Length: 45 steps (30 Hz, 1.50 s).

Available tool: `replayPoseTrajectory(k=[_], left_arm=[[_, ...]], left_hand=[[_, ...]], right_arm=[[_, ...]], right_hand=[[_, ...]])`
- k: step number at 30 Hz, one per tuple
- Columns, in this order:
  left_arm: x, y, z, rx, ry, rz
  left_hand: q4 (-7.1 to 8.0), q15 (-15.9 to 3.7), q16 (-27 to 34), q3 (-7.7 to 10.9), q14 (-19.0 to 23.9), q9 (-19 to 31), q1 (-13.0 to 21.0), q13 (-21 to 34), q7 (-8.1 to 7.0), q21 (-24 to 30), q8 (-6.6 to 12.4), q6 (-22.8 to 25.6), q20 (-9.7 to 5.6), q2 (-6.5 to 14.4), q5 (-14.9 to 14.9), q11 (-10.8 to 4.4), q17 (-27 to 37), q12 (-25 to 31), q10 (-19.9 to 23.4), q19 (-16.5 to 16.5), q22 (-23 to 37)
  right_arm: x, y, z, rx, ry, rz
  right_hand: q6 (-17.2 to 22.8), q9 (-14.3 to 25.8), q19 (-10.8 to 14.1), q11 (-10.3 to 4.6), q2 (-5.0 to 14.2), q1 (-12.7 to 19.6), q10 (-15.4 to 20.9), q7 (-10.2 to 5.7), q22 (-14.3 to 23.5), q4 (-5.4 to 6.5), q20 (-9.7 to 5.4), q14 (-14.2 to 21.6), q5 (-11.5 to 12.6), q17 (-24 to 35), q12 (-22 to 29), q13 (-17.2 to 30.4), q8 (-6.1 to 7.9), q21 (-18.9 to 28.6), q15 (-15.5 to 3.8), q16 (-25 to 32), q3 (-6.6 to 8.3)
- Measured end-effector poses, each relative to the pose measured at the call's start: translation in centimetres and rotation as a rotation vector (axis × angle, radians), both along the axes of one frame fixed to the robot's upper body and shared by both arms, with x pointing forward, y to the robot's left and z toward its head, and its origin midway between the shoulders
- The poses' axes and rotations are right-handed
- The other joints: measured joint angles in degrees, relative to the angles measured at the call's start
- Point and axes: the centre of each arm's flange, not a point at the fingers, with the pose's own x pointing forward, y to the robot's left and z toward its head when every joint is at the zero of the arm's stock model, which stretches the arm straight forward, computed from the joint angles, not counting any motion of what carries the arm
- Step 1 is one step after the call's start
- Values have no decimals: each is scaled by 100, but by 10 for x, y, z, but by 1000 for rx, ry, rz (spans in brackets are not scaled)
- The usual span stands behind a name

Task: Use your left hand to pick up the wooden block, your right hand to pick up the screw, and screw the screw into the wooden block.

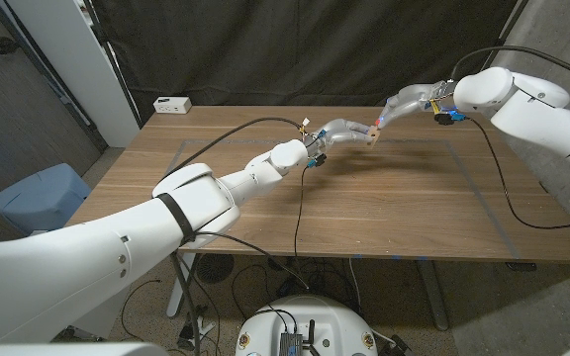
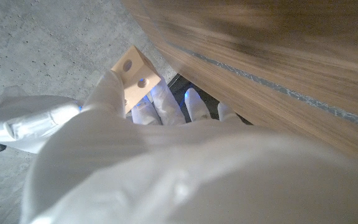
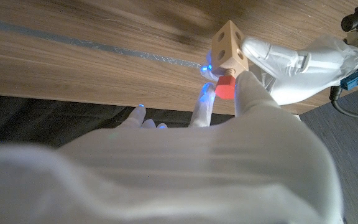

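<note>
Left hand point(image 1: 339, 132) grips the wooden block point(image 1: 371, 135), raised above the table point(image 1: 384, 198) just past centre, toward twelve o'clock. Right hand point(image 1: 404, 102), reaching from two o'clock, pinches the red-headed screw point(image 3: 224, 89) against the block's face. White box point(image 1: 172, 104) sits at ten o'clock.

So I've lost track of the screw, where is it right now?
In the right wrist view the red-headed screw sits at the block, pinched by the right hand; the left hand holds the block over the table's far middle.
</note>
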Motion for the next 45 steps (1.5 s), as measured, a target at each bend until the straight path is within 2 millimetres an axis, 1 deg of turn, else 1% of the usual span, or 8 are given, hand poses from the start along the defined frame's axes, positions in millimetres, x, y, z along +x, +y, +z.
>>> replayPoseTrajectory(k=[7,13,25,34,37,40,42,45], left_arm=[[0,0,0,2,1,0],[1,0,-1,4,7,5],[3,0,-1,7,19,15],[3,0,0,8,18,16],[3,0,0,9,18,16],[3,0,0,9,19,16],[3,0,0,9,19,16],[3,0,0,9,19,16]], left_hand=[[-1,0,0,-1,0,0,0,0,0,0,0,0,0,0,-4,0,0,0,0,0,0],[-8,0,0,-8,0,-1,0,1,0,0,0,0,0,0,-5,0,0,0,0,0,0],[-5,0,0,-5,0,-4,1,1,0,0,0,0,0,-1,-10,0,1,0,0,0,0],[1,0,0,2,0,-2,1,1,0,0,0,0,0,-1,-10,0,1,0,0,0,0],[1,0,0,2,0,-1,1,1,0,0,0,0,0,-1,-11,0,2,0,0,0,0],[1,0,0,2,0,0,1,1,0,0,0,0,0,-1,-14,0,1,0,0,0,0],[1,0,0,2,0,0,14,1,0,0,0,1,0,-14,-15,0,2,0,0,0,0],[1,0,0,2,0,0,14,2,0,0,0,1,0,-14,-15,0,2,0,0,0,0]], right_arm=[[2,2,-1,1,-6,-2],[3,1,-1,1,-13,-12],[5,2,-2,6,-25,-19],[6,2,-3,0,-34,-31],[8,7,-5,-6,-33,-29],[8,8,-5,-11,-37,-33],[8,9,-6,-14,-40,-36],[8,10,-5,-18,-46,-39]], right_hand=[[180,41,71,-68,-21,28,172,-38,0,0,-9,34,0,0,41,0,120,39,-90,24,0],[276,75,123,-98,8,54,244,-53,0,0,-18,57,0,0,41,-13,178,39,-67,24,0],[530,146,234,-148,8,53,521,-120,0,0,-30,231,0,-1,106,-13,382,39,-117,68,-1],[572,198,306,-141,8,53,591,-102,0,0,-39,283,0,-1,106,-12,405,79,-128,68,-1],[592,199,326,-120,8,52,654,-82,0,0,-19,323,0,-1,106,-12,466,79,-148,92,-1],[652,225,346,-142,4,49,717,-97,0,31,2,367,0,-1,126,-12,495,79,-148,108,-33],[695,244,360,-123,-55,-10,780,-62,0,55,-13,405,-23,15,127,-12,555,79,-148,116,-57],[789,275,409,-160,-72,-80,863,-94,0,92,-18,450,-23,26,127,-12,612,79,-190,130,-95]])
